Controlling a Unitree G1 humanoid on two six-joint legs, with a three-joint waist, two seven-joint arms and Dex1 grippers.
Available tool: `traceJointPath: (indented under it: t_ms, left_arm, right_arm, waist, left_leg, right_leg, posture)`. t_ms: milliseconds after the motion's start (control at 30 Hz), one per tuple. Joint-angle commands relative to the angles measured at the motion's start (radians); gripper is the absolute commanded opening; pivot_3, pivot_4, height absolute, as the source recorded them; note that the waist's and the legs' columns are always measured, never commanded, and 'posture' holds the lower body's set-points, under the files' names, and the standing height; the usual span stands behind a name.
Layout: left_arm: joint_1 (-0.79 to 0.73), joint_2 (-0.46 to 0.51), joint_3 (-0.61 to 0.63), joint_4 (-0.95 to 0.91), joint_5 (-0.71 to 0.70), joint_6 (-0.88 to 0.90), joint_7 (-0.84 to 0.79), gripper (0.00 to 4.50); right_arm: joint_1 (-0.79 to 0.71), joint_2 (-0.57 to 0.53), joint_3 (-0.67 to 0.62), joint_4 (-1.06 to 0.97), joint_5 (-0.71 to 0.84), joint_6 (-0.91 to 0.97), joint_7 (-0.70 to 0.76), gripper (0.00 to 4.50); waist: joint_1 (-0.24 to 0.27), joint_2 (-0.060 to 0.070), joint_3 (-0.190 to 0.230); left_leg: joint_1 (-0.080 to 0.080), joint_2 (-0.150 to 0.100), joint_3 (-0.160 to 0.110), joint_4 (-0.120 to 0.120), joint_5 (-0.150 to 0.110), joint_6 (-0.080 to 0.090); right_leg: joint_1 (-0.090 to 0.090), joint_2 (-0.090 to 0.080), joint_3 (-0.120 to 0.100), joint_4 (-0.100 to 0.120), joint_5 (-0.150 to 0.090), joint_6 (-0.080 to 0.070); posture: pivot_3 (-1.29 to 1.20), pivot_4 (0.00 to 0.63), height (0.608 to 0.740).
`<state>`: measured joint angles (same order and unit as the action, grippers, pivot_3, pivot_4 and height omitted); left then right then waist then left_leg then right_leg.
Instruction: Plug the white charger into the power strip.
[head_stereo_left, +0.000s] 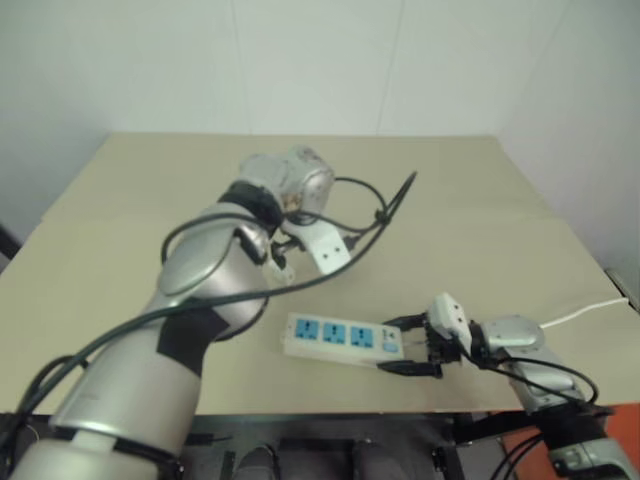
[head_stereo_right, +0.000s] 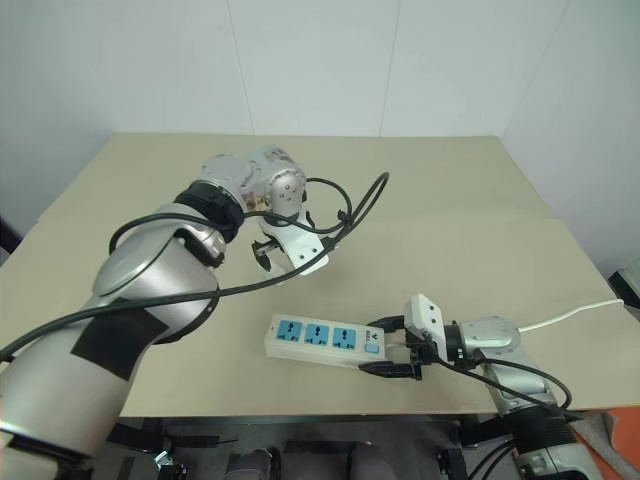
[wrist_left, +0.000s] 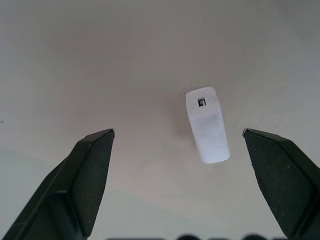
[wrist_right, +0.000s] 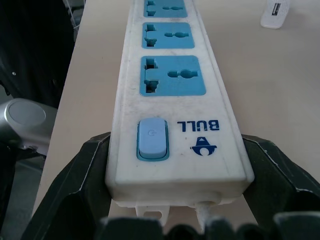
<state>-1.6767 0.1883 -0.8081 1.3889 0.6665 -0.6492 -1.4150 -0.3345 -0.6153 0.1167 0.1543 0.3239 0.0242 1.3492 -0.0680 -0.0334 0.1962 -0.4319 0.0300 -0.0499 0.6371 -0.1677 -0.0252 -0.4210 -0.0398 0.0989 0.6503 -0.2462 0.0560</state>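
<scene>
Power strip (head_stereo_right: 325, 337) on the table (head_stereo_right: 480, 200) near its 6 o'clock edge, right gripper (head_stereo_right: 392, 348) fingers clasping its switch end, white charger (wrist_left: 207, 125) lying flat on the table at 12 o'clock of the strip, under the left gripper (wrist_left: 177, 137), fingers wide and empty.

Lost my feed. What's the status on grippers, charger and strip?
Left gripper open, above the charger. Charger lies flat on the table, untouched. Right gripper straddles the strip at its switch end. Sockets clear.
</scene>
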Motion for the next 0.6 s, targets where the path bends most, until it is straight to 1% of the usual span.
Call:
traceJointPath:
  t_ms: [33,133,233,600]
  left_arm:
    - [0.002,-0.004,0.025,0.001,0.009,0.043,-0.019,4.5]
    - [0.011,-0.009,0.054,0.003,-0.007,0.081,-0.069,4.5]
    - [0.017,-0.005,0.034,-0.001,0.036,0.088,-0.027,4.5]
    - [0.061,-0.001,0.038,0.001,0.082,0.136,0.011,4.5]
  right_arm:
    - [-0.028,0.015,0.002,-0.026,-0.001,-0.014,-0.011,3.41]
    - [-0.031,0.026,0.003,-0.021,-0.013,-0.019,-0.027,3.41]
    - [-0.031,0.036,0.0,-0.016,-0.027,-0.029,-0.043,3.41]
    - [-0.022,0.049,-0.001,-0.019,-0.049,-0.04,-0.069,3.41]
  waist:
    - [-0.001,0.0,0.0]
    - [-0.001,0.0,0.0]
    - [-0.001,0.0,0.0]
    - [-0.001,0.0,0.0]
  left_leg:
    - [0.0,0.0,0.0,0.0,0.0,0.0]
    - [0.0,0.0,0.0,0.0,0.0,0.0]
    - [0.0,0.0,0.0,0.0,0.0,0.0]
    - [0.001,0.0,0.0,0.002,0.0,0.0]
  right_leg:
    - [0.0,0.0,0.0,0.0,0.0,0.0]
    - [0.0,0.0,0.0,0.001,0.0,0.0]
    - [0.0,0.0,0.0,0.001,0.0,0.0]
    - [0.0,0.0,0.0,0.007,0.0,0.0]
  posture:
    - [0.0,0.15,0.74]
    - [0.0,0.15,0.74]
    - [0.0,0.15,0.74]
    - [0.0,0.15,0.74]
